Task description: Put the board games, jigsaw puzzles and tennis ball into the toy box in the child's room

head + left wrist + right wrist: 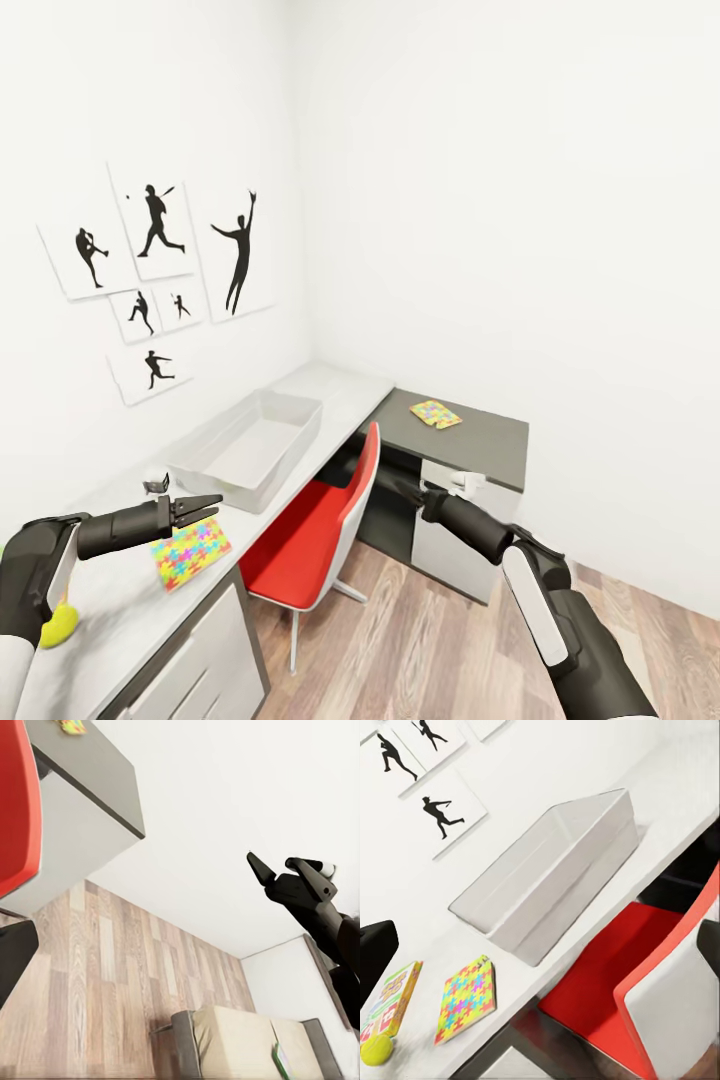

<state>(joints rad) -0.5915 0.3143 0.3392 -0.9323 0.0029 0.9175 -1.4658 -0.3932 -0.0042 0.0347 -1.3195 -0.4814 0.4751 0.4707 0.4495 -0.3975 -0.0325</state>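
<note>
Inventory, child's room, taken from the wood-plank floor facing the corner of the table (330,385).

Toy box (250,445): on the pale top by the wall, under the sports pictures (150,275). Interior bare as far as I see it; nothing packed yet.

Jigsaw puzzles, two. One (192,551) lies flat on the near stretch of the table, short of the toy box and just below my left gripper. The second (436,413) lies on the dark far wing of the desk, well apart from the box.

Tennis ball (60,626): on the table at my left elbow, partly hidden by the arm; in the right wrist view it sits beside a game box.

Board games: one (391,996), a small printed box, rests next to the near puzzle and the ball. Another, green-edged (280,1059), lies on the bed (240,1042) across the room. The third I cannot find.

Left gripper (200,507): jaws wide open, holding nothing, hovering above the table between puzzle and box.

Right gripper (412,492): raised to the right of the red chair (320,530); fingers spread, carrying nothing.

Tally: none of six stowed; all collecting remains, the near puzzle being the handiest first item.
</note>
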